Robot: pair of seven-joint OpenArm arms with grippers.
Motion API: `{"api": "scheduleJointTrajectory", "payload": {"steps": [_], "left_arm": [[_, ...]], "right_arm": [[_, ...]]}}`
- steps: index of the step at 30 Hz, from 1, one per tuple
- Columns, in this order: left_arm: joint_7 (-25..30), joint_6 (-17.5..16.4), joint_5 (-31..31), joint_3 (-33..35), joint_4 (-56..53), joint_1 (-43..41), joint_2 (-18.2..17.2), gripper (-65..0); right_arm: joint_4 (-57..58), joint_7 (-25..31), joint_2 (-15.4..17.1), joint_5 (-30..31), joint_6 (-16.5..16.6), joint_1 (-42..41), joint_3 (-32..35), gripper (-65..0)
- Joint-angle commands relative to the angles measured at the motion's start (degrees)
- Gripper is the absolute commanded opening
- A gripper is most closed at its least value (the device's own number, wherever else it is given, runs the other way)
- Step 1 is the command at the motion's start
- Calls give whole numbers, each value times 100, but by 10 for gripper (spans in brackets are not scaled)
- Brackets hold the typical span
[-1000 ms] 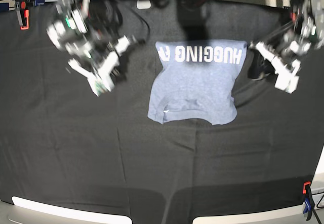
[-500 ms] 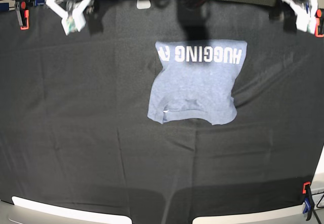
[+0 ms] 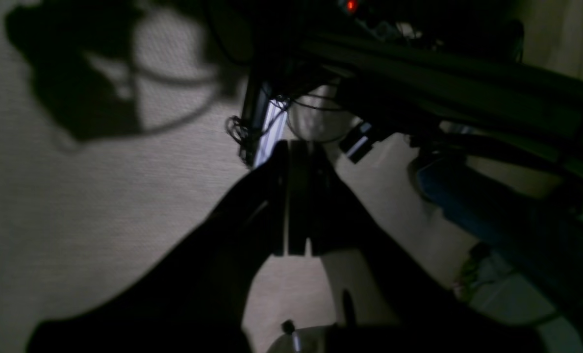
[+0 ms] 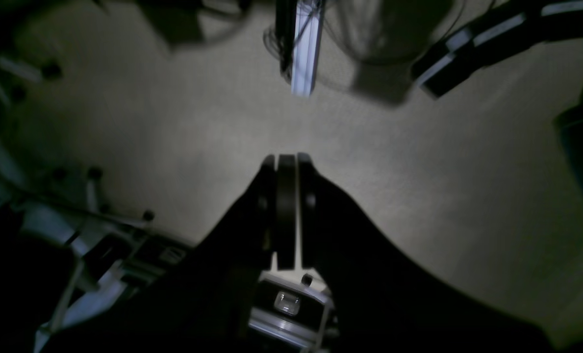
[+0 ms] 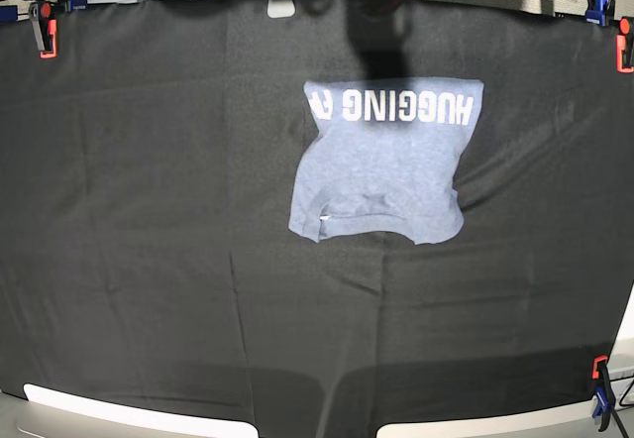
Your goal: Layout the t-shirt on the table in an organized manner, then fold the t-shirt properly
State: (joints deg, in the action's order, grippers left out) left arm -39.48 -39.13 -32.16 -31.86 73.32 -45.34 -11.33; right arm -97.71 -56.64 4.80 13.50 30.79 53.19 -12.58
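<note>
Fingers [image 3: 276,206] pressed together on both grippers, folded t-shirt [image 5: 381,161] mid-table [image 5: 149,260], clear of edges

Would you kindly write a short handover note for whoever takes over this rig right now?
Left gripper: shut, empty, off the table, facing the floor.
Right gripper: shut, empty, likewise facing the floor.
T-shirt: lies folded into a compact rectangle on the table, slightly right of centre toward the far edge, white lettering along its far side.
Done: the shirt looks laid out and folded; neither arm shows in the base view.
Left: probably nothing; perhaps check the slightly uneven near edge.
</note>
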Motion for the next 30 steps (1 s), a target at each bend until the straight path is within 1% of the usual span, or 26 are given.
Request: {"api": "scheduleJointTrajectory", "payload": {"steps": [1,2,3,6,9,10,13,15,17,18,19,21,22,24,25,26,27,30], "left_arm": [[74,-57,195,-31,-201,-7,-46,-650],[229,-87,470,-31,-494,96,-48,-650],[503,-87,726,-31,-800,195,-48,-650],[1790,-87,1307,-28,-1797,483,-114,-650],[2859,-87,1886,-28,-2719,793,-208,-650],[3123,-87,2085,-28,-2990,909,-240,-650],[3790,-87,2638,-28,-3602,1294,-343,-650],[4013,-87,2922,-28,-3849,1552,-378,-645],[4063,-87,3110,-28,-4028,1794,-376,-553],[4065,-87,3154,-28,-4120,1910,-372,-516],[4065,-87,3202,-28,-4214,2024,-365,-494],[4063,-68,3237,-28,-4426,2245,-348,-488],[4063,50,3237,-28,-4546,2352,-330,-488],[4092,428,3235,-28,-4791,2549,-278,-488],[4133,584,3235,-28,-4922,2647,-251,-488],[4212,702,3237,-28,-5047,2734,-225,-488],[4341,748,3237,-28,-5149,2809,-199,-488],[4666,743,3239,-28,-5316,2918,-146,-489]], "right_arm": [[267,55,129,20,22,-35,74,-650],[673,201,245,17,24,-190,190,-650],[1082,389,356,17,26,-350,306,-650],[2404,986,654,-4,28,-942,706,-650],[3720,1497,826,-105,31,-1598,1106,-650],[4146,1790,828,-293,28,-1823,1215,-650],[5392,2951,817,-901,28,-2430,1526,-650],[6116,3709,802,-1296,24,-2793,1711,-650],[6719,4238,769,-1655,22,-3154,1858,-650],[6959,4354,739,-1788,17,-3338,1904,-650],[7154,4360,710,-1834,15,-3499,1926,-650],[7425,4358,660,-1812,9,-3781,1937,-650],[7495,4360,643,-1775,4,-3891,1934,-650],[7536,4411,605,-1740,-13,-4052,1934,-650],[7534,4435,581,-1742,-76,-4113,1934,-650],[7534,4454,562,-1742,-221,-4170,1934,-650],[7534,4472,542,-1744,-404,-4197,1937,-650],[7534,4568,522,-1746,-824,-4238,1937,-650]]}}
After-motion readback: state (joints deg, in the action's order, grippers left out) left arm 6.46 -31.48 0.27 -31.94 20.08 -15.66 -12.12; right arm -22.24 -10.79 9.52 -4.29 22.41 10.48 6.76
